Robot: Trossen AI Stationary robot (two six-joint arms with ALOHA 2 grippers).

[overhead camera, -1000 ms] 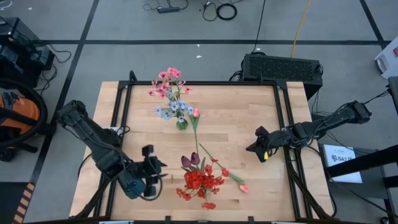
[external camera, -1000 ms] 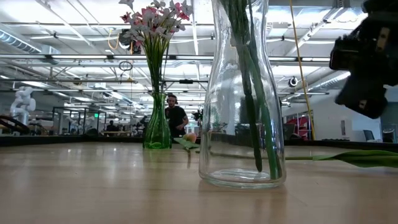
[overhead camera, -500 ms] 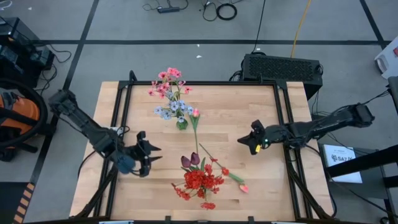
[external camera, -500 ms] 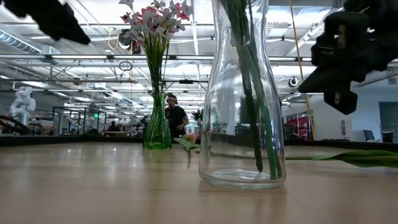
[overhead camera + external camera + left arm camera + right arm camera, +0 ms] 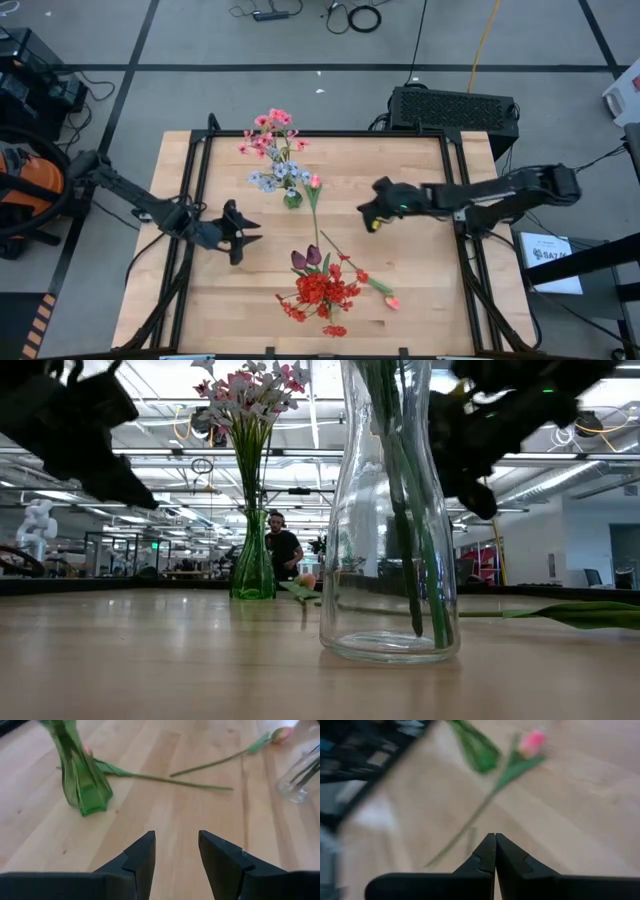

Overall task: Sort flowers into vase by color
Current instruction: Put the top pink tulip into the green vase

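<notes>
A green vase point(image 5: 292, 199) at the table's middle far side holds pink and pale blue flowers point(image 5: 272, 140). A clear vase point(image 5: 390, 560) near the front edge holds red flowers point(image 5: 322, 291) and maroon tulips point(image 5: 306, 258). A pink tulip point(image 5: 315, 182) and a pink bud point(image 5: 392, 302) lie flat on the wood on their long stems. My left gripper point(image 5: 247, 232) hovers open, left of the clear vase point(image 5: 299, 782), facing the gap between the two vases. My right gripper point(image 5: 367, 217) hangs shut, right of the pink tulip point(image 5: 532, 742).
A black frame rail point(image 5: 195, 190) runs along the table's left and right sides. Bare wood lies between the two grippers and toward the far right corner. A person point(image 5: 283, 550) stands in the room far behind the table.
My left gripper has drawn back from beside the clear vase toward the table's far edge, sinking lower and staying open. My right gripper, still shut, has swung toward the table's left, closer to the pink tulip lying by the green vase.
</notes>
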